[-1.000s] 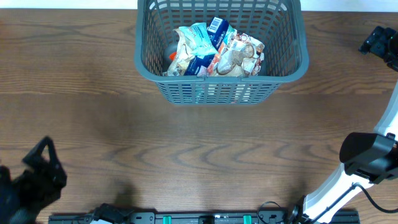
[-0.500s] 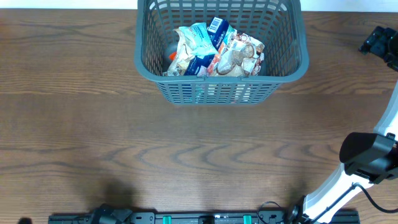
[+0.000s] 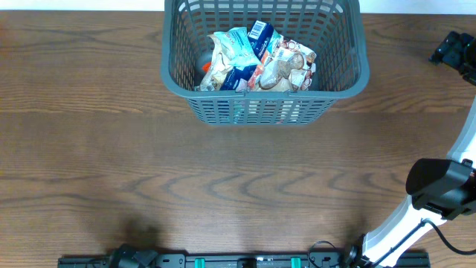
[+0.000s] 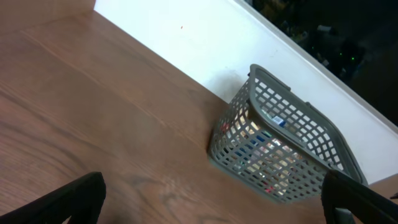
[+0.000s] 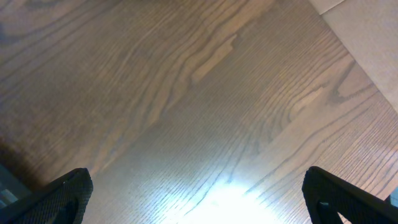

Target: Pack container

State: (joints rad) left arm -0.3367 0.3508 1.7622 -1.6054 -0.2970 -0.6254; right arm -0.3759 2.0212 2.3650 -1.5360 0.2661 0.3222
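The table point(image 3: 111, 149) is dark wood grain and fills most of each view. The container point(image 3: 260, 110) stands upright on it at the far edge, by a white board point(image 4: 186, 37) that runs along that side.

The right arm point(image 3: 439, 186) rises from the near right corner and runs out past the frame's right edge.

The left gripper point(image 4: 212, 180) is out of the overhead view. Its own camera shows the two fingers point(image 4: 74, 202) at the bottom corners of the frame, spread wide with only bare wood between them, so it is open and holds nothing. The container point(image 4: 249, 162) lies ahead of it, past the fingertips and a little toward its right finger, well apart, with one lower corner turned toward the gripper.

The right gripper point(image 5: 198, 173) is likewise spread wide, its fingers point(image 5: 62, 196) at the two bottom corners of its view and nothing but tabletop between them. From above, the right gripper point(image 3: 452, 48) hangs near the table's far right. The container is to its left, about level with it and well apart. Its edge shows at the lower left of that wrist view.

Inside the container a heap of crumpled packets point(image 3: 256, 63) lies on the base, among them a teal and white one and a brown and white one. A small orange piece point(image 3: 206, 68) shows at the heap's left.
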